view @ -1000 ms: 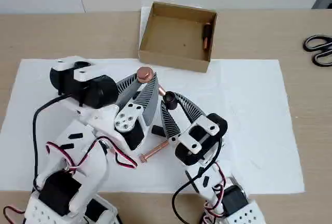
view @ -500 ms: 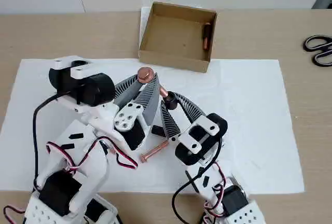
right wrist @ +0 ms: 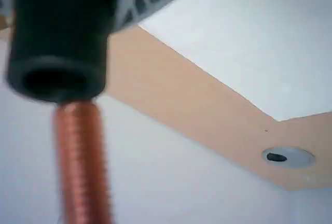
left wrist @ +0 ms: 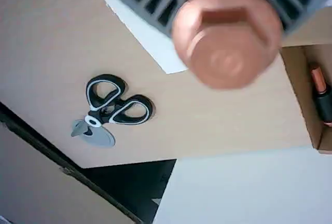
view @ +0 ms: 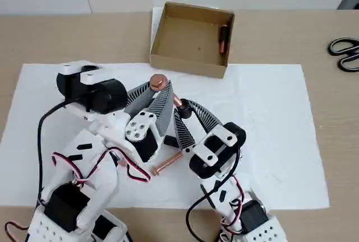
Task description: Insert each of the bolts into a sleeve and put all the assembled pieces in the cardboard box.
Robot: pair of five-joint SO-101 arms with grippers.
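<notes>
Nearest the arm bases, a loose bolt (view: 166,163) lies on the white paper (view: 269,119), at about 6 o'clock from the two grippers. A small dark piece (view: 170,140), probably a spare sleeve, sits just beyond it.

Above them the left gripper (view: 159,87) is clamped on a copper bolt (view: 157,82), whose head fills the left wrist view. The right gripper (view: 183,114) pinches a black sleeve (view: 185,109) at 4 o'clock from that head. The bolt's thread (right wrist: 80,156) meets the sleeve's mouth, so mating seems under way and not finished.

Over the last second the left arm's shoulder block has slid a touch toward 3 o'clock. The bolt head has dropped slightly toward the sleeve, while the right arm, the loose bolt and the dark piece lie as they did. I read that as the bolt being fed in.

Farther off, at 12 o'clock, the cardboard box (view: 168,43) holds one assembled piece (view: 223,39) against its 3 o'clock wall, unchanged. The scissors (view: 345,53) lie on the table (view: 314,35) at 2 o'clock.
</notes>
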